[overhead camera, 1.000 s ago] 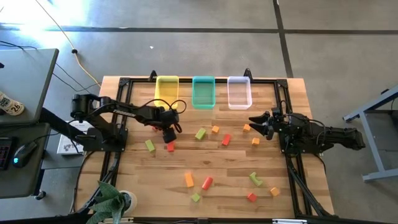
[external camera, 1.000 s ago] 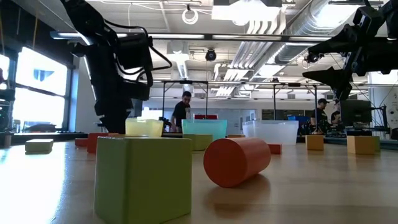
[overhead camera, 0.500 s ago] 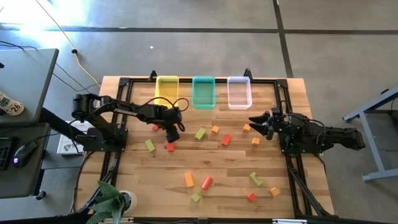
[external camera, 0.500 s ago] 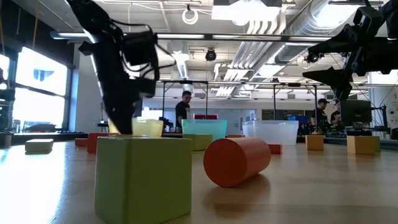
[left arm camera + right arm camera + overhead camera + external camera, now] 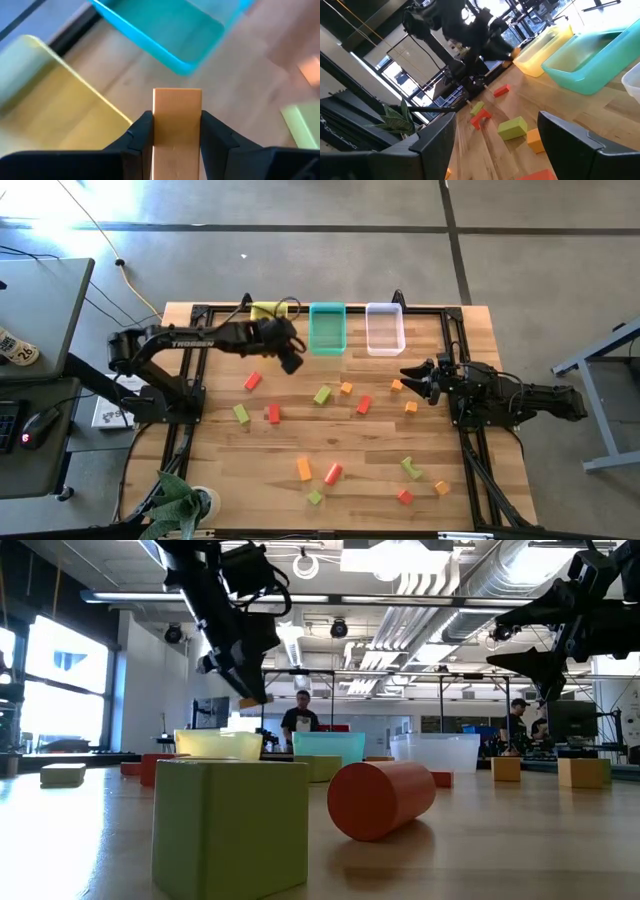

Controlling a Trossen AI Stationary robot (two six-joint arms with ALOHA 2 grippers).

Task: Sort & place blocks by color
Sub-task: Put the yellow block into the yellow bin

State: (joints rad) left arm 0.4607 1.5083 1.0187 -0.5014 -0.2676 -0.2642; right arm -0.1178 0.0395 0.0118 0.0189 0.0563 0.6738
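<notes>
My left gripper (image 5: 292, 364) hangs raised above the table by the near ends of the yellow bin (image 5: 266, 311) and the teal bin (image 5: 327, 328), shut on an orange bar block (image 5: 176, 107). In the low view the left gripper (image 5: 245, 690) is well above the bins. My right gripper (image 5: 408, 375) waits open at the table's right side, level, pointing left. Loose blocks lie flat on the wood: red (image 5: 252, 381), red (image 5: 274, 415), green (image 5: 241, 414), green (image 5: 322, 395), orange (image 5: 346, 388), and several more nearer the front. My left gripper holds the orange bar, pinched between the two fingers (image 5: 142, 132) on its two long sides (image 5: 159, 125). The bar lies along the fingers, and its free end (image 5: 176, 95) sticks out past the fingertips. It is lifted clear, with the fingers slanting down from above.
A clear bin (image 5: 385, 328) stands right of the teal one at the far edge. A red cylinder (image 5: 380, 798) and a green cube (image 5: 230, 825) sit close to the near edge. The black frame rails (image 5: 195, 370) run along both sides. People show in the room beyond.
My left gripper has risen from the table near the two red blocks and swung toward the far edge, up to the yellow and teal bins, carrying the orange bar clear of the wood. The red block it stood over now shows.
</notes>
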